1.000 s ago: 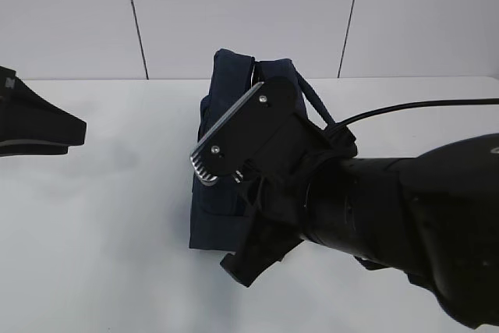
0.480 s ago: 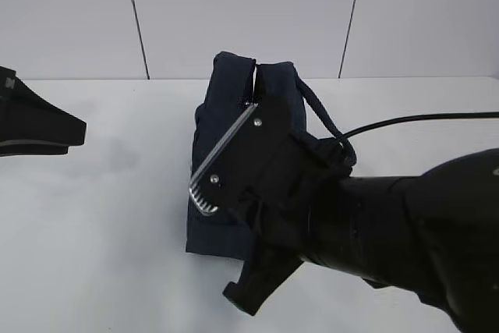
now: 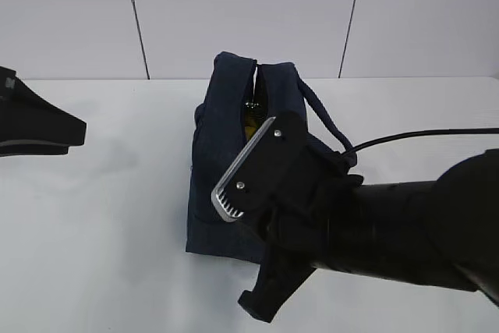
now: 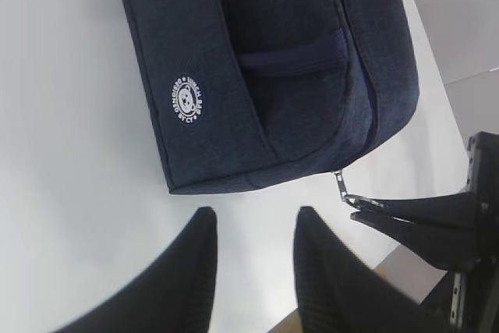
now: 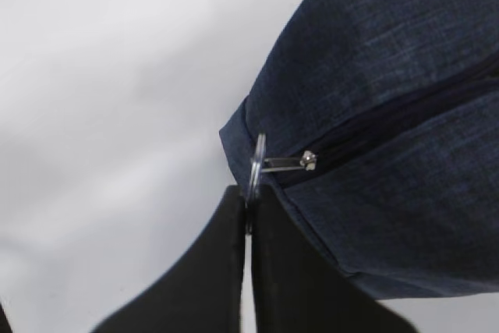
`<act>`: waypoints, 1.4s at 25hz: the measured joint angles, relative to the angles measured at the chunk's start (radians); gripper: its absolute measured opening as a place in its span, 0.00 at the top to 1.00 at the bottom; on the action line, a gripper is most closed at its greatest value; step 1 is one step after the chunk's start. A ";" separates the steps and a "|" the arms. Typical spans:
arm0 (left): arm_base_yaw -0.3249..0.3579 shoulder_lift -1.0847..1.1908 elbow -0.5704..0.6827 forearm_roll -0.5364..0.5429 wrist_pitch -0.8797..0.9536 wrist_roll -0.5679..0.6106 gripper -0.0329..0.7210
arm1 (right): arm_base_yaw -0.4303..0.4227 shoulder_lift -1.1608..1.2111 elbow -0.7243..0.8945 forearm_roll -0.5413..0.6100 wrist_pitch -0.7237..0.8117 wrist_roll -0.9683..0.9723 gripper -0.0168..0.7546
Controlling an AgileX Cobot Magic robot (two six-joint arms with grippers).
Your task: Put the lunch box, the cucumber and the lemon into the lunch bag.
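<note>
Jaws of the right gripper (image 5: pixel 248 216) are pinched tight on the metal ring pull (image 5: pixel 256 163) of the navy lunch bag (image 3: pixel 226 154), which stands on the white worktop (image 3: pixel 101 216). Left gripper (image 4: pixel 253 259) hovers beside the bag, jaws apart and empty.

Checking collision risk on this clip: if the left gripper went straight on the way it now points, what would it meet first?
Judging by the left wrist view, the left gripper, jaws apart and empty, points at the lunch bag. Bare table lies between; the bag's near edge likely comes first, though depth is unclear.
</note>
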 joint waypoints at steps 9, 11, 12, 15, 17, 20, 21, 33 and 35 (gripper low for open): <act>0.000 0.000 0.000 0.000 0.000 0.000 0.64 | -0.090 -0.002 -0.068 -0.738 0.225 0.673 0.97; 0.000 0.000 0.000 0.000 0.000 0.000 0.64 | -0.094 -0.002 -0.127 -0.862 0.305 0.785 0.97; 0.000 0.000 0.000 0.000 0.000 0.000 0.64 | -0.094 -0.002 -0.156 -0.906 0.341 0.816 0.97; 0.000 0.000 0.000 0.000 0.000 0.000 0.64 | -0.096 -0.002 -0.249 -0.986 0.448 0.864 0.97; 0.000 0.000 0.000 0.000 0.000 0.000 0.64 | -0.096 -0.002 -0.298 -1.021 0.499 0.872 0.97; 0.000 0.000 0.000 0.000 0.000 0.000 0.64 | -0.096 -0.002 -0.347 -1.080 0.551 0.874 0.97; 0.000 0.000 0.000 0.000 0.000 0.000 0.64 | -0.096 -0.002 -0.357 -1.095 0.563 0.874 0.97; 0.000 0.000 0.000 0.000 0.000 0.000 0.64 | -0.096 0.009 -0.397 -1.211 0.594 0.876 0.97; 0.005 0.000 0.000 0.000 0.000 0.000 0.64 | -0.096 0.017 -0.409 -1.212 0.599 0.876 0.97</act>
